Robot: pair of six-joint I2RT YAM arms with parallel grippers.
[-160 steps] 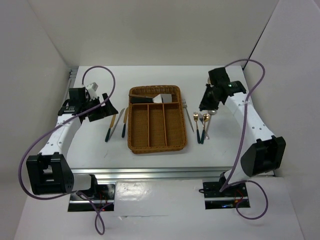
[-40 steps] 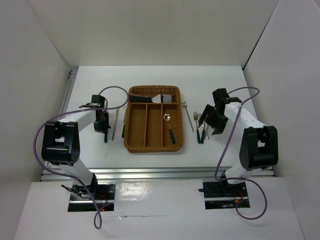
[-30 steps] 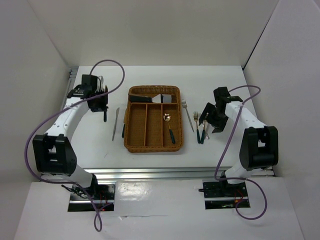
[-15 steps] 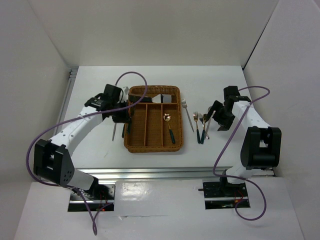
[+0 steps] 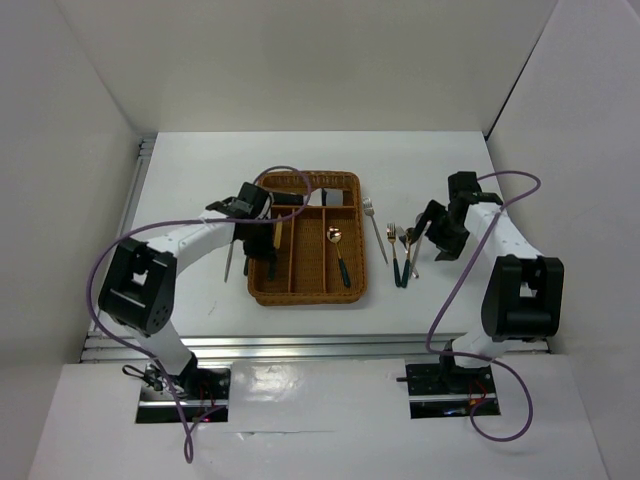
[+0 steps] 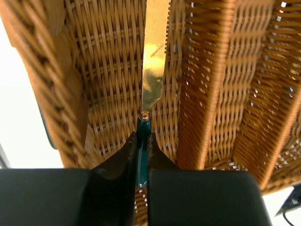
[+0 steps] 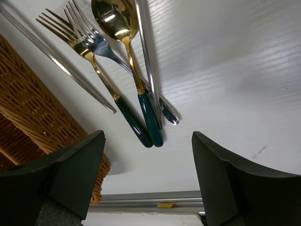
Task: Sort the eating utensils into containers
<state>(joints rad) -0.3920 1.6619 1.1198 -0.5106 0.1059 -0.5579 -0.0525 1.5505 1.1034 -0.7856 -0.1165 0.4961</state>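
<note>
Gold-bladed knife: green handle pinched tight in left gripper, blade lying along leftmost long slot of wicker tray. Right gripper: jaws wide apart, empty. It hangs over gold spoon, gold fork and silver fork on table, just right of tray.

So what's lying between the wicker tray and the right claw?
Loose cutlery: forks and a gold spoon, lying on the table, seen in the top view.
</note>
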